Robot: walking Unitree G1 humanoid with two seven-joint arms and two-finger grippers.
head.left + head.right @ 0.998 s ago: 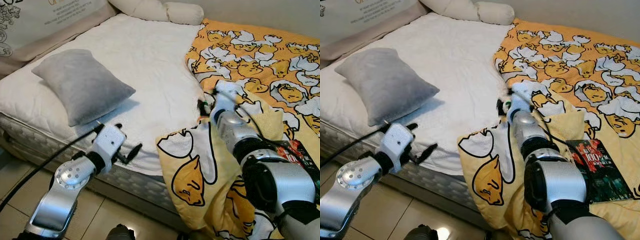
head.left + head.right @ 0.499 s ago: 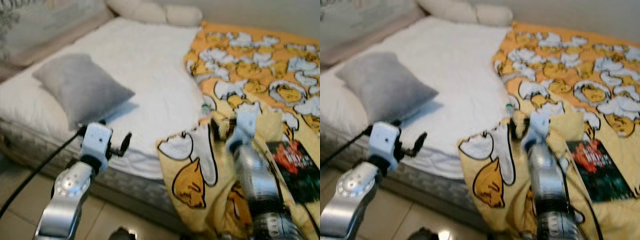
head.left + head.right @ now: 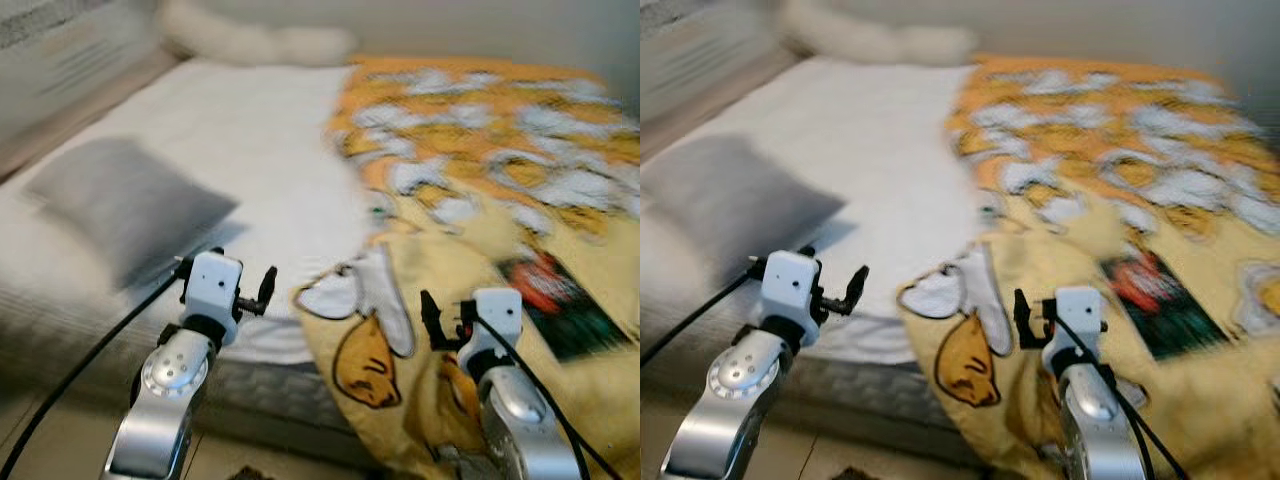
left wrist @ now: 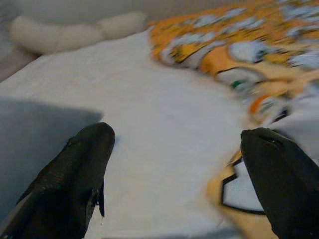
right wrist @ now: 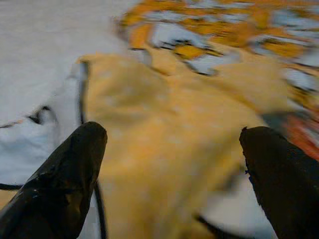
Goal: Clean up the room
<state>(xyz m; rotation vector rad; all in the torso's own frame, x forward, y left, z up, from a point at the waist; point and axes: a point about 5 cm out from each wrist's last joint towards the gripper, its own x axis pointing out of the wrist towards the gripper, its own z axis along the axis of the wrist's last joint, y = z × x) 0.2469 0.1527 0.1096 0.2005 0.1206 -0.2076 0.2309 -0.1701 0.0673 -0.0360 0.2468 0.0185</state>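
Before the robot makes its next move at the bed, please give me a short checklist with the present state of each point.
1. Left pincer open and holding nothing: ok; it hangs over the near edge of the mattress.
2. Right pincer open and holding nothing: ok; it is above the yellow cartoon blanket.
3. Picture sharp enough to aim: not ok; both eye views are blurred.
4. Book free to take: ok; it lies on the blanket with nothing on it.
5. Grey pillow lying flat on the mattress: ok.
6. Small green object at the blanket's edge identified: cannot tell.
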